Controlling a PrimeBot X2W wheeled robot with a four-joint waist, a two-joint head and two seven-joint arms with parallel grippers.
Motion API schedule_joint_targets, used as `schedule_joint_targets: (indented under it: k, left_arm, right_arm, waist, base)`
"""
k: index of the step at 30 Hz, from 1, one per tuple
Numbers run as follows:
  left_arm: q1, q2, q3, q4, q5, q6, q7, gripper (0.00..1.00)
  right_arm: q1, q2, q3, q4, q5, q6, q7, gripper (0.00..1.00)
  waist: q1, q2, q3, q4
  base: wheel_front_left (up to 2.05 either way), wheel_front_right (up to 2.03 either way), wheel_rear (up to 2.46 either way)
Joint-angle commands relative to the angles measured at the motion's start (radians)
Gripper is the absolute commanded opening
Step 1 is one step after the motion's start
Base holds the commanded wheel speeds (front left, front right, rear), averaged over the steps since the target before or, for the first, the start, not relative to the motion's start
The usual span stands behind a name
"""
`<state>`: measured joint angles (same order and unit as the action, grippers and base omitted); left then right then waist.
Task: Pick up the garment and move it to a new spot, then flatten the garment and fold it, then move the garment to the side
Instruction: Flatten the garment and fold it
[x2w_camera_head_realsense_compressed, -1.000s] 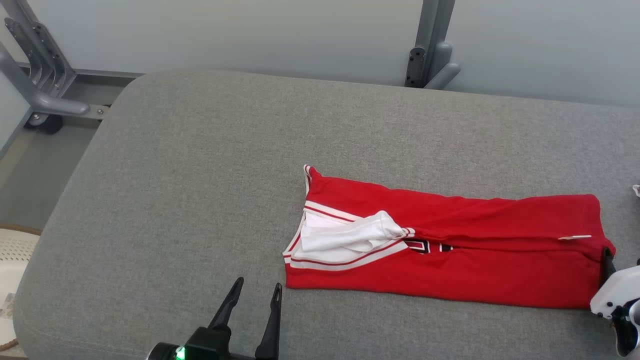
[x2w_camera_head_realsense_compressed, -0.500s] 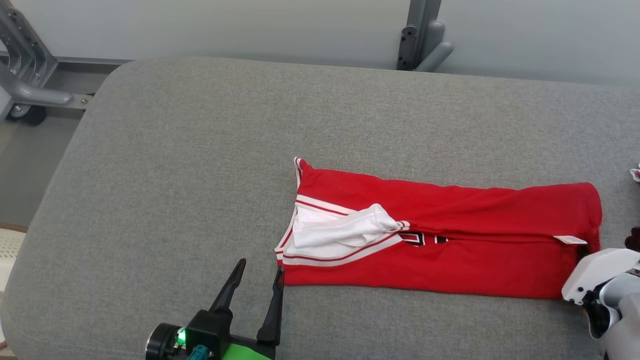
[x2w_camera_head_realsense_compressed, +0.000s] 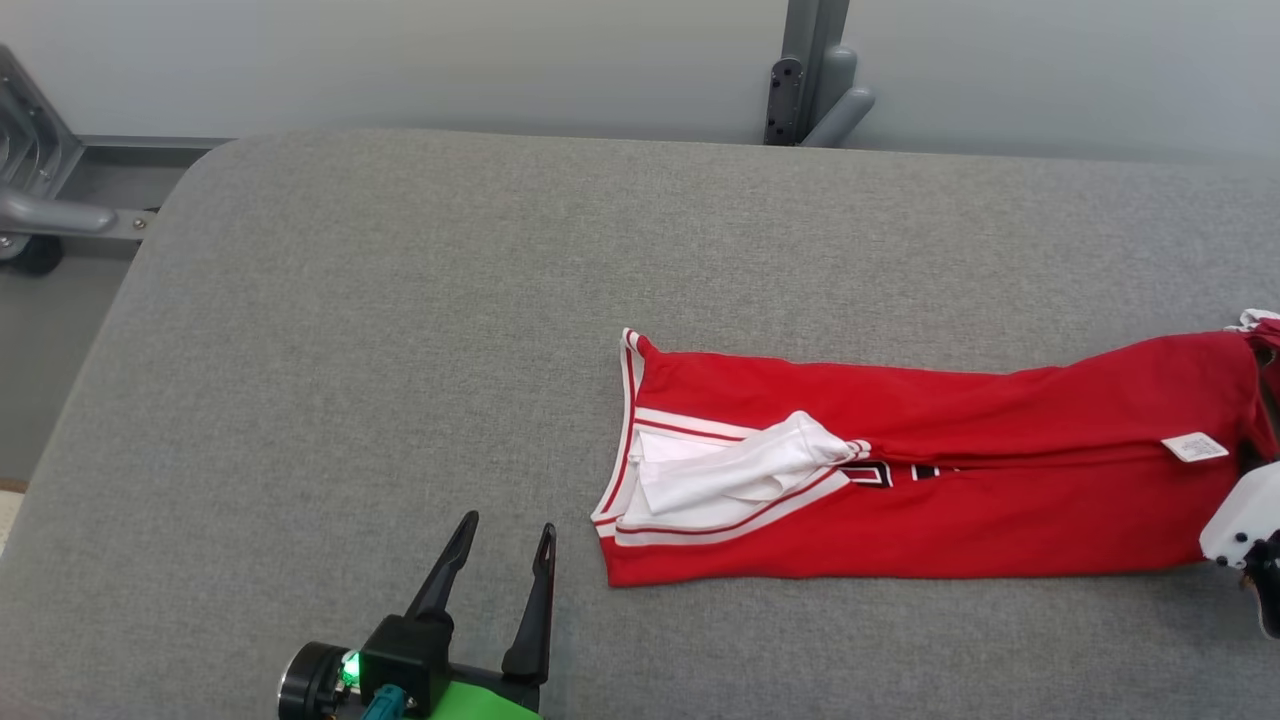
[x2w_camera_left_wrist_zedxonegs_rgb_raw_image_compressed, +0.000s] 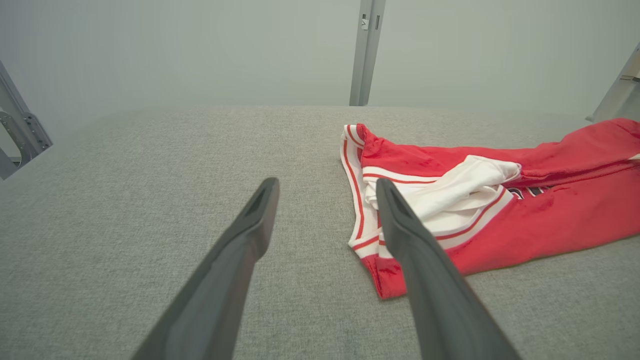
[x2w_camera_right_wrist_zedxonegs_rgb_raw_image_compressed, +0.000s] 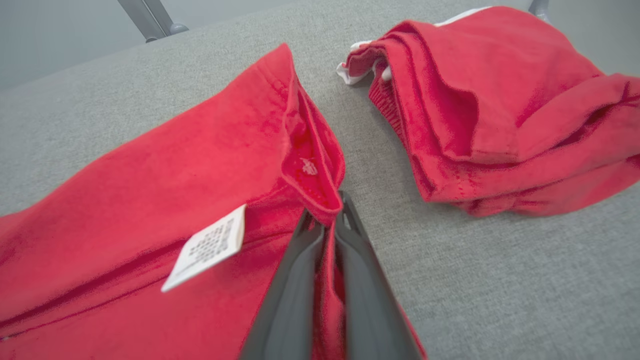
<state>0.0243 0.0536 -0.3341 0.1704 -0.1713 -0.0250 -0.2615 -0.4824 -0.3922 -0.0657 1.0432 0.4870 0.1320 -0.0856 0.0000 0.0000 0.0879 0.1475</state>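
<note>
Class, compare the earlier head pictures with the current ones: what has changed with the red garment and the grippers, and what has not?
The right gripper has shut on the hem end of the red garment, and that end has lifted off the grey cushion. The left gripper stays open beside the collar end, touching nothing. The collar end still lies flat. The head camera shifted too.

1. Grey padded surface (x2w_camera_head_realsense_compressed: 350, 350): under and around left gripper (x2w_camera_head_realsense_compressed: 508, 523).
2. Grey metal post (x2w_camera_head_realsense_compressed: 815, 40): far ahead of it, against pale wall (x2w_camera_head_realsense_compressed: 450, 60).
3. Metal frame (x2w_camera_head_realsense_compressed: 50, 213): far ahead-left, beyond padding's corner.
4. Crumpled red cloth heap (x2w_camera_right_wrist_zedxonegs_rgb_raw_image_compressed: 500, 115): ahead-right of right gripper (x2w_camera_right_wrist_zedxonegs_rgb_raw_image_compressed: 325, 215), near.
</note>
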Motion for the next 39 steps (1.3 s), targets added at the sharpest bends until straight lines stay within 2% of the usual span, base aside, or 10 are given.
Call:
schedule_joint_targets:
  k: [1,5,12,16,19,27,39]
  left_arm:
    - [-0.006,-0.001,0.005,0.000,0.010,-0.002,-0.004,1.00]
    - [0.003,-0.001,0.016,0.001,0.008,0.002,-0.004,1.00]
    - [0.012,-0.002,0.024,0.005,0.007,0.003,-0.004,1.00]
    - [0.006,-0.002,0.013,0.012,0.007,0.001,-0.004,1.00]
    - [0.002,-0.002,0.001,0.017,0.000,0.007,-0.004,1.00]
    - [-0.009,-0.002,-0.012,0.027,-0.011,0.012,-0.004,1.00]
    - [-0.024,-0.002,-0.041,0.037,-0.042,0.024,-0.004,1.00]
  right_arm:
    - [-0.006,-0.022,0.007,-0.020,0.020,-0.002,0.016,0.00]
    - [0.009,-0.007,0.043,-0.153,0.147,-0.002,0.117,0.00]
    - [0.110,-0.008,0.134,-0.547,0.363,-0.001,0.317,0.00]
    - [0.159,0.019,0.154,-0.723,0.411,-0.001,0.385,0.00]
    - [0.177,0.061,0.177,-0.829,0.401,-0.001,0.430,0.00]
    - [0.173,0.157,0.230,-0.876,0.357,-0.001,0.471,0.00]
    - [0.116,0.283,0.288,-0.783,0.333,-0.001,0.476,0.00]
  waist:
    - [0.0000,0.0000,-0.006,-0.011]
    - [0.0000,0.0000,-0.017,-0.029]
    - [0.0000,0.0000,-0.026,-0.039]
    - [0.0000,0.0000,-0.029,-0.025]
    - [0.0000,0.0000,-0.030,0.005]
    - [0.0000,0.0000,-0.026,0.072]
    - [0.0000,0.0000,-0.009,0.149]
  base:
    - [0.00,0.00,0.00]
    - [0.00,0.00,0.00]
    - [0.00,0.00,0.00]
    - [0.00,0.00,0.00]
    - [0.00,0.00,0.00]
    - [0.00,0.00,0.00]
    - [0.00,0.00,0.00]
